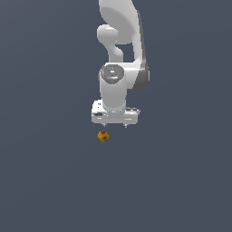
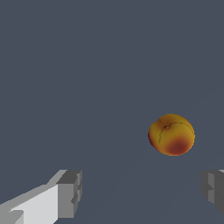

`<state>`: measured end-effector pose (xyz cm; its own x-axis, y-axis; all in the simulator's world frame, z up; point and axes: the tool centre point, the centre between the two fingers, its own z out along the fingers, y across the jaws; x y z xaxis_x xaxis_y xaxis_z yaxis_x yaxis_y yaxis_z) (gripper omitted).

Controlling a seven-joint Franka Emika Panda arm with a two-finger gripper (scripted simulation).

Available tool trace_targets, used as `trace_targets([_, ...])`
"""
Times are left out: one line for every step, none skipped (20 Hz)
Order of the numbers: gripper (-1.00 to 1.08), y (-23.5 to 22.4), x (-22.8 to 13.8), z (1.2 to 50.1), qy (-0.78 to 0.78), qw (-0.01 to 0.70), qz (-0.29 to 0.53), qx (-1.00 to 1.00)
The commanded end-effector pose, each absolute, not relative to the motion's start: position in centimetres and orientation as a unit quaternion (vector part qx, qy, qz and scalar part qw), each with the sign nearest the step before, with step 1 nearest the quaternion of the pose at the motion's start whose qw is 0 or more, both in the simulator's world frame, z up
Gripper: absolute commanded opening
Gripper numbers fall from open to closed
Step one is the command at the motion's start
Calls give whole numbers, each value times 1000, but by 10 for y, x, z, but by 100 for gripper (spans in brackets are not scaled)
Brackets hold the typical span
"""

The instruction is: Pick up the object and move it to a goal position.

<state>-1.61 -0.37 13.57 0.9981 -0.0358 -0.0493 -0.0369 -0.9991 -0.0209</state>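
Observation:
The object (image 1: pixel 103 136) is a small round peach, mottled orange-yellow with a red patch, lying on the dark grey surface. In the wrist view the object (image 2: pixel 171 134) sits ahead of the fingers, nearer one fingertip than the other. My white gripper (image 1: pixel 115 125) hangs just above the peach and slightly toward the exterior view's right of it. It is open, with nothing between its fingers (image 2: pixel 70 194), and it does not touch the ball.
The white arm (image 1: pixel 120 50) rises straight up behind the gripper. A flat dark grey surface (image 1: pixel 181 181) fills both views.

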Motion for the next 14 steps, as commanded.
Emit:
trace_targets([100,-4,-16,136,18,11,24,-999])
trace_targets([100,-4,-16,136,18,11,24,-999])
trace_targets([100,-5,-16,137,19,10,24,-999])
trace_targets([100,-7,-15,138,20,10,23,-999])
trace_targets([100,-10,-15,140,22,9,22,-999])
trace_targets([100,-14,-14,143,24,8,21,-999])
trace_targets([100,-18,-13,146,26,6,20,-999])
trace_targets([100,-21,-12,149,27,5,19,-999])
trace_targets([100,-24,-11,151,27,4,18,-999])
trace_targets([100,-25,-11,153,26,4,17,-999])
trace_targets([100,-26,-11,154,26,3,17,-1000])
trace_targets([100,-27,-11,154,25,3,17,-1000])
trace_targets([100,-26,-11,154,24,3,17,-1000])
trace_targets([100,-26,-11,154,25,3,17,-1000])
